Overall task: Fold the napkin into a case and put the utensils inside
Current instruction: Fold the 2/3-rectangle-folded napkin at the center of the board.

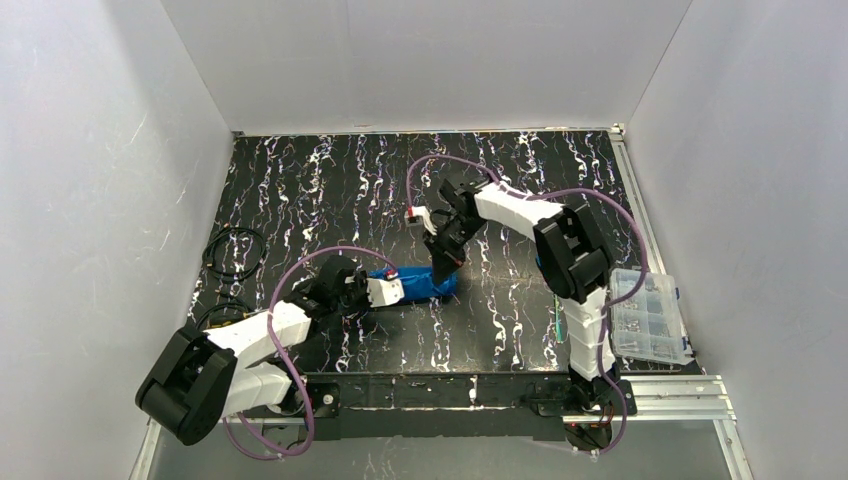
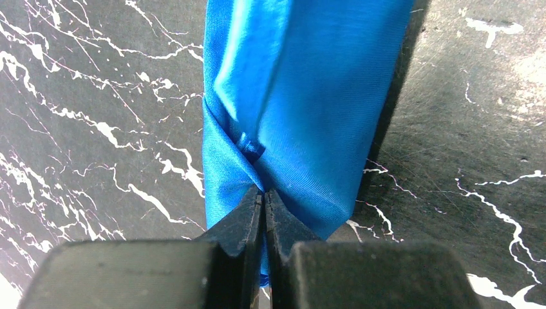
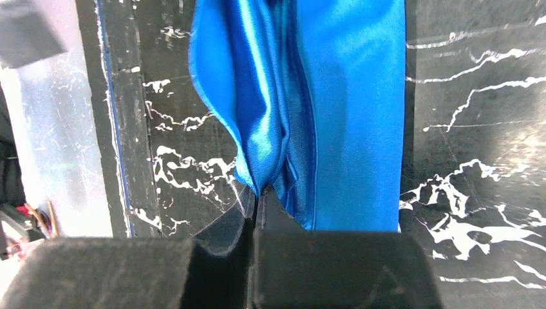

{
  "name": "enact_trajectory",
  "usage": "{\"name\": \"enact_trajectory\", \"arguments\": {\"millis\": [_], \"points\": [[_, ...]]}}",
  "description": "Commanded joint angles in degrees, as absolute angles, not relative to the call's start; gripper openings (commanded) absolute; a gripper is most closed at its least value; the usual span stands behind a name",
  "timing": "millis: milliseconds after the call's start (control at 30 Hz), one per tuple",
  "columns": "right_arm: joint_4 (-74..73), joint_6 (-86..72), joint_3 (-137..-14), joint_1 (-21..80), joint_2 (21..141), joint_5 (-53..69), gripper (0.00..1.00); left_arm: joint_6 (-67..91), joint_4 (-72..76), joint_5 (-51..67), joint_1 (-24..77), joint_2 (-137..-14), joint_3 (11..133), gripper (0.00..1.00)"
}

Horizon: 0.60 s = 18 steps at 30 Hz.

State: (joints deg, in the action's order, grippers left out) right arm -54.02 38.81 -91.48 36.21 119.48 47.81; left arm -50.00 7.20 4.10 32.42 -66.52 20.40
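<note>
The bright blue napkin [image 1: 418, 284] lies bunched into a narrow strip in the middle of the table, between my two grippers. My left gripper [image 1: 392, 291] is shut on its left end; in the left wrist view the cloth [image 2: 302, 96] hangs away from the pinching gripper [image 2: 263, 193]. My right gripper [image 1: 443, 272] is shut on the right end; in the right wrist view the folded cloth [image 3: 335, 116] runs up from the gripper [image 3: 259, 193]. A thin blue-green utensil [image 1: 561, 325] lies by the right arm's base.
A clear plastic parts box [image 1: 648, 316] sits at the right edge of the table. A coil of black cable [image 1: 233, 254] lies at the left. Purple cables loop over both arms. White walls close in the black marbled table [image 1: 330, 180].
</note>
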Motion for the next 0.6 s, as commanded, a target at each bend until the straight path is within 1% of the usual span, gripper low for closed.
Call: {"name": "enact_trajectory", "arguments": {"millis": [0, 200, 400, 567], "points": [[-54.01, 34.04, -91.61, 35.05, 124.80, 44.73, 0.01, -50.39, 4.93, 5.79, 32.37, -66.01, 19.86, 0.00], [-54.44, 25.33, -95.02, 32.23, 132.33, 40.02, 0.01, -49.18, 5.14, 2.83, 32.38, -66.13, 22.33, 0.00], [-51.93, 22.94, -92.40, 30.75, 132.74, 40.55, 0.01, -49.02, 3.52, 3.07, 32.32, -63.27, 22.11, 0.00], [-50.98, 22.19, -90.92, 30.49, 132.17, 40.18, 0.01, -43.69, 3.28, -0.17, 31.56, -62.89, 24.53, 0.00]]}}
